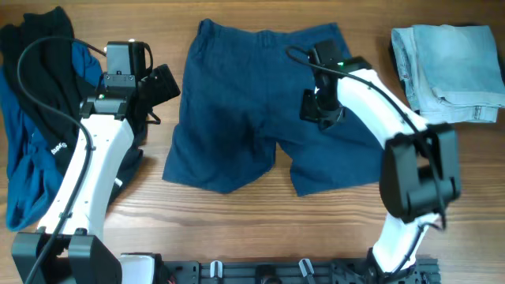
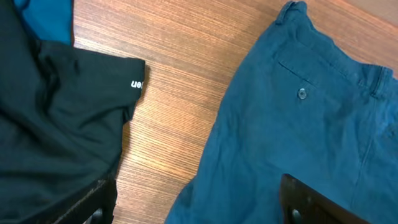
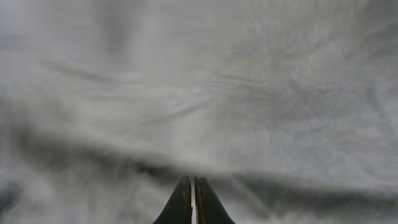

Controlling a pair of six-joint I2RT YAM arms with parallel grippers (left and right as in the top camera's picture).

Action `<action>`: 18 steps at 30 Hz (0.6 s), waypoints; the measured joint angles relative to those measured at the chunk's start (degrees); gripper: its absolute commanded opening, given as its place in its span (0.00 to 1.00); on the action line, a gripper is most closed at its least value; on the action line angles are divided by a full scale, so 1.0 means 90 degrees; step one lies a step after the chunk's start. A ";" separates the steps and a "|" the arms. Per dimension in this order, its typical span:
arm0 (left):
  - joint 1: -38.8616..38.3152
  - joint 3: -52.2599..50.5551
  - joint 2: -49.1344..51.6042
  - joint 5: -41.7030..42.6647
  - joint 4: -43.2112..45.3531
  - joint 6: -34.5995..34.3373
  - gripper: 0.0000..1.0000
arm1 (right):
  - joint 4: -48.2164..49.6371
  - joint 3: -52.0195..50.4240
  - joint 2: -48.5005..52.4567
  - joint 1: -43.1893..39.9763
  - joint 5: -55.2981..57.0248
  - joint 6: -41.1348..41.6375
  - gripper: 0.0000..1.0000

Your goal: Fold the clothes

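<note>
The dark navy-blue shorts lie flat at the table's middle, waistband at the far side and both legs toward me. In the left wrist view their back pocket button shows. My left gripper is open and empty. It hovers above the bare wood between the black garment and the shorts' left edge, its fingers wide apart. My right gripper is down on the shorts' right leg. Its fingers are shut, with blurred cloth filling the view.
A heap of black and mid-blue cloth lies at the left edge under the left arm. A folded pale light-blue denim piece sits at the far right. Bare wood shows in front of the shorts.
</note>
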 measured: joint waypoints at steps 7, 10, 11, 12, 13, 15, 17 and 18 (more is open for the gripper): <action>0.0000 0.0000 0.0010 0.0000 -0.0032 0.0046 0.84 | 0.1392 -0.0138 0.0527 0.0005 0.0437 0.0369 0.04; 0.0000 0.0000 0.0019 -0.0002 -0.0277 0.0049 0.84 | 0.3050 -0.0100 0.0814 0.0002 0.0797 -0.0646 0.04; 0.0000 0.0000 0.0024 -0.0002 -0.0362 0.0049 0.84 | 0.3296 -0.0100 0.0879 0.0002 0.0821 -0.0976 0.04; 0.0000 0.0000 0.0029 0.0000 -0.0486 0.0049 0.84 | 0.4085 -0.0010 0.1129 0.0002 0.0925 -0.1396 0.04; 0.0000 0.0000 0.0034 -0.0002 -0.0527 0.0049 0.84 | 0.4600 0.0046 0.1311 0.0002 0.0959 -0.1838 0.04; 0.0000 0.0000 0.0034 0.0000 -0.0549 0.0049 0.84 | 0.5513 0.0165 0.1678 0.0002 0.1010 -0.3002 0.06; 0.0000 0.0000 0.0034 0.0000 -0.0546 0.0049 0.84 | 0.6173 0.0228 0.1911 0.0002 0.1078 -0.4408 0.07; 0.0000 0.0000 0.0034 0.0000 -0.0546 0.0049 0.84 | 0.6346 0.0214 0.1926 -0.0002 0.1129 -0.4823 0.08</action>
